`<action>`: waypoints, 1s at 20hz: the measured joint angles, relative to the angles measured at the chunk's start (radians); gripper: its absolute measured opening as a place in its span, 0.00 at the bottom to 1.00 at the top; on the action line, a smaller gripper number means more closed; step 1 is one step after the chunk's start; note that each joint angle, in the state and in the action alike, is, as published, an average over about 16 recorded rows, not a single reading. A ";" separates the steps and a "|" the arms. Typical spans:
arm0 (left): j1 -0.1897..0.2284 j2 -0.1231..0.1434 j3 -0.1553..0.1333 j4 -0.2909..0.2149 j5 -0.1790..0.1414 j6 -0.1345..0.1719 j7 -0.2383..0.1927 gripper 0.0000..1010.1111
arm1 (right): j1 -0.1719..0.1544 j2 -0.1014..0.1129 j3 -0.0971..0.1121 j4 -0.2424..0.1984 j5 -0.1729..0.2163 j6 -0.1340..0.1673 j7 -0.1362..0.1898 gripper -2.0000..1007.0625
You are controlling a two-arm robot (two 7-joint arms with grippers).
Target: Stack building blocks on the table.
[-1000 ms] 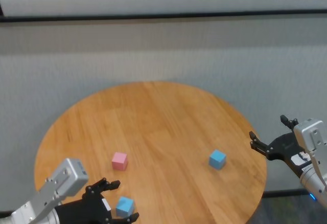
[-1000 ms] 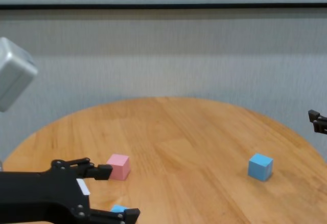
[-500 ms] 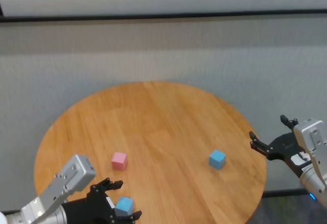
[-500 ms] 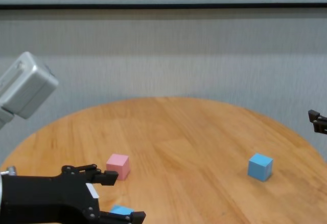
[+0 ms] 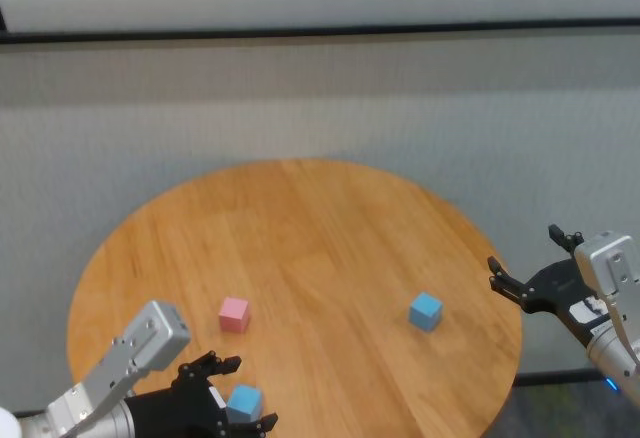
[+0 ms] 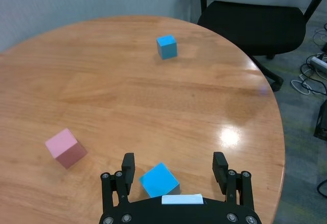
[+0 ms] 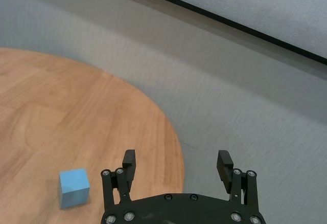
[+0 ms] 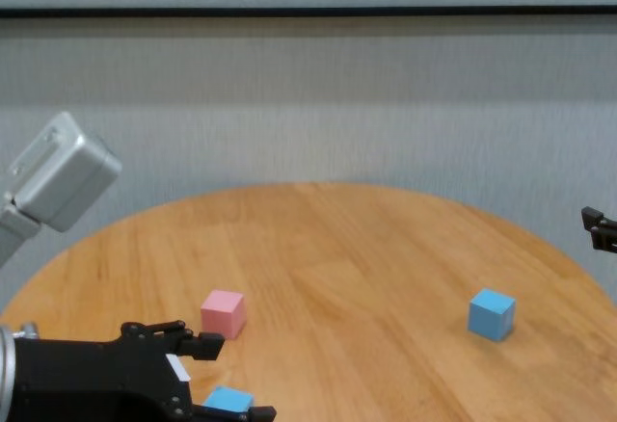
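Note:
Three building blocks lie apart on the round wooden table (image 5: 300, 228). A light blue block (image 5: 243, 403) (image 6: 159, 179) (image 8: 228, 401) sits near the front edge, between the spread fingers of my open left gripper (image 5: 238, 394) (image 6: 173, 165) (image 8: 236, 378), untouched as far as I can see. The pink block (image 5: 234, 314) (image 6: 65, 147) (image 8: 223, 313) rests just beyond it. Another light blue block (image 5: 425, 310) (image 7: 74, 186) (image 8: 492, 313) (image 6: 167, 46) lies toward the right side. My right gripper (image 5: 535, 263) (image 7: 176, 166) hovers open off the table's right edge, empty.
A grey carpeted wall with a dark strip rises behind the table. In the left wrist view a black office chair (image 6: 255, 19) and floor cables (image 6: 317, 65) lie beyond the table's right rim.
My left gripper has lowered a little, still open around the near blue block. The blocks and the right arm have not moved.

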State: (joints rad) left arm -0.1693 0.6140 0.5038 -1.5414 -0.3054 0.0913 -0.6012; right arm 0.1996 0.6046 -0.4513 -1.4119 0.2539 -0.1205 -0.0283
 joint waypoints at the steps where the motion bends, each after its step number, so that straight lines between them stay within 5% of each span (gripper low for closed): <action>1: -0.003 -0.003 0.001 0.006 -0.001 0.002 -0.001 0.99 | 0.000 0.000 0.000 0.000 0.000 0.000 0.000 0.99; 20: -0.041 -0.033 0.018 0.092 -0.008 0.003 -0.003 0.99 | 0.000 0.000 0.000 0.000 0.000 0.000 0.000 0.99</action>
State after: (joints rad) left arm -0.2099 0.5806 0.5220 -1.4496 -0.3129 0.0941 -0.6038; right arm 0.1996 0.6046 -0.4513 -1.4119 0.2540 -0.1205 -0.0283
